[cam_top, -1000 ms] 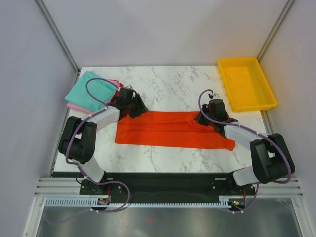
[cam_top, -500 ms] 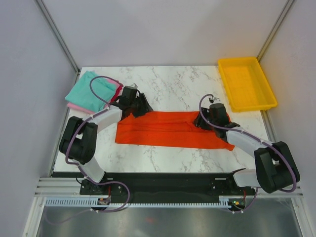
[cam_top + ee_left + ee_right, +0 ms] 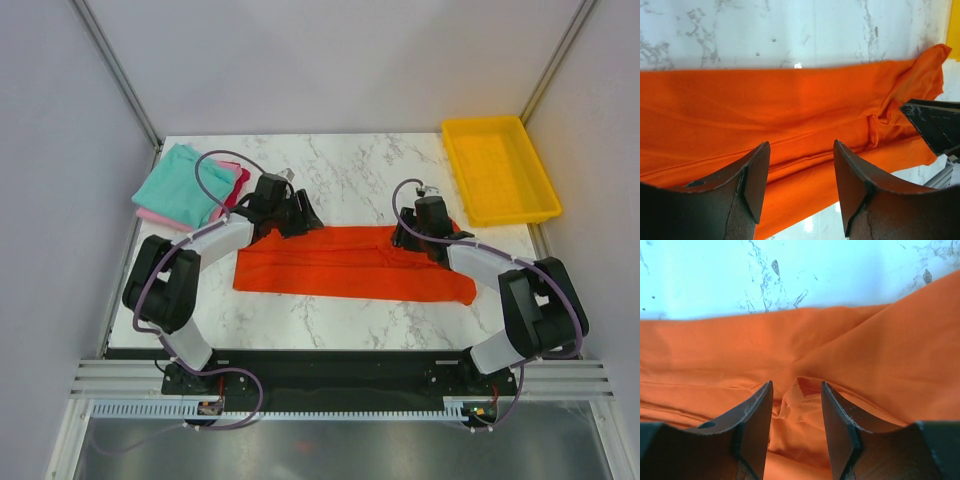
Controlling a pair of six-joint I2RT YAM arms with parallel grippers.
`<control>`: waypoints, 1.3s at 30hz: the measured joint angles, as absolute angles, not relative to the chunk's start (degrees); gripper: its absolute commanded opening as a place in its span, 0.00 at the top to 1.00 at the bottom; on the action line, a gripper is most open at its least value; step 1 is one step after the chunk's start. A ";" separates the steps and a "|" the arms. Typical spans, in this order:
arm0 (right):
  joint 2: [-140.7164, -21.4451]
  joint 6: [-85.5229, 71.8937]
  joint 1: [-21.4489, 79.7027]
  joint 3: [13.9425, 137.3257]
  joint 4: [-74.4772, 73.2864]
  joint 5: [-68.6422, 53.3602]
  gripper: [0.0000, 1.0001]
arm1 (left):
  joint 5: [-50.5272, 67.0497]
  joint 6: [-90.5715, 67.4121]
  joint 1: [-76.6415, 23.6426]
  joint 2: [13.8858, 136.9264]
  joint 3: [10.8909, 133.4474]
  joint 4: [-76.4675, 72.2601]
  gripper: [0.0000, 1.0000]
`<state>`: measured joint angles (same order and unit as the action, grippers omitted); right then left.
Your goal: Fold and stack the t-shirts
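Observation:
The orange-red t-shirt (image 3: 350,262) lies folded into a long strip across the middle of the table. My left gripper (image 3: 307,217) hovers open over its far left edge; in the left wrist view its fingers (image 3: 758,172) stand apart above the orange cloth (image 3: 765,110) with nothing between them. My right gripper (image 3: 404,239) is open over the shirt's far right part. Its fingers (image 3: 837,415) straddle a small raised fold of the cloth (image 3: 802,395) without pinching it. The teal t-shirt (image 3: 182,185) lies folded on the pink t-shirt (image 3: 153,215) at the back left.
A yellow tray (image 3: 498,170) stands at the back right corner. Grey walls close in both sides. The right gripper's black finger (image 3: 935,125) shows at the right edge of the left wrist view. Bare marble table (image 3: 350,175) lies beyond the orange shirt.
The right gripper has opened and let go of the orange-red shirt, shifting slightly back. The left gripper has moved right along the shirt's far edge.

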<state>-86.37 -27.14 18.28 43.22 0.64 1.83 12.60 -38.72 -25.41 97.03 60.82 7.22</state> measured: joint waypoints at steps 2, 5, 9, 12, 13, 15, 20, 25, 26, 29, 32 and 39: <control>-86.96 -27.07 18.41 43.29 0.51 1.85 0.49 | 13.34 -38.24 -26.02 97.36 61.63 7.16 0.39; -87.29 -26.85 18.96 43.29 0.23 1.80 0.52 | 13.91 -37.54 -26.92 98.02 62.67 6.92 0.39; -87.29 -26.57 19.68 43.29 0.21 1.43 0.65 | 14.26 -36.51 -28.62 99.42 64.10 6.90 0.39; -87.29 -26.20 19.94 43.29 0.21 1.19 0.77 | 15.42 -36.01 -29.61 100.84 65.17 6.85 0.39; -87.29 -26.15 20.10 43.29 0.23 1.15 0.81 | 15.68 -35.88 -29.82 101.25 65.43 6.87 0.39; -87.29 -26.11 20.27 43.27 0.21 1.02 0.83 | 16.12 -35.73 -30.09 101.80 65.80 6.90 0.39; -87.18 -26.04 20.64 43.13 0.16 0.73 0.92 | 17.12 -35.29 -30.48 102.65 66.70 6.94 0.39; -85.34 -26.37 21.12 41.50 0.19 -0.34 1.00 | 19.29 -34.96 -31.90 104.66 68.88 6.57 0.39; -84.58 -26.55 21.32 40.84 0.16 -0.58 0.99 | 19.97 -34.92 -32.21 105.12 69.19 6.28 0.39; -80.51 -27.40 22.22 37.52 0.27 -1.67 0.93 | 22.06 -34.85 -33.04 106.37 70.11 5.69 0.39; -76.07 -28.75 22.83 33.50 0.78 -2.79 0.87 | 22.92 -34.70 -33.87 107.13 70.96 5.61 0.39; -67.51 -30.81 23.22 26.50 1.41 -4.82 0.56 | 24.75 -34.02 -37.67 110.04 75.31 5.28 0.39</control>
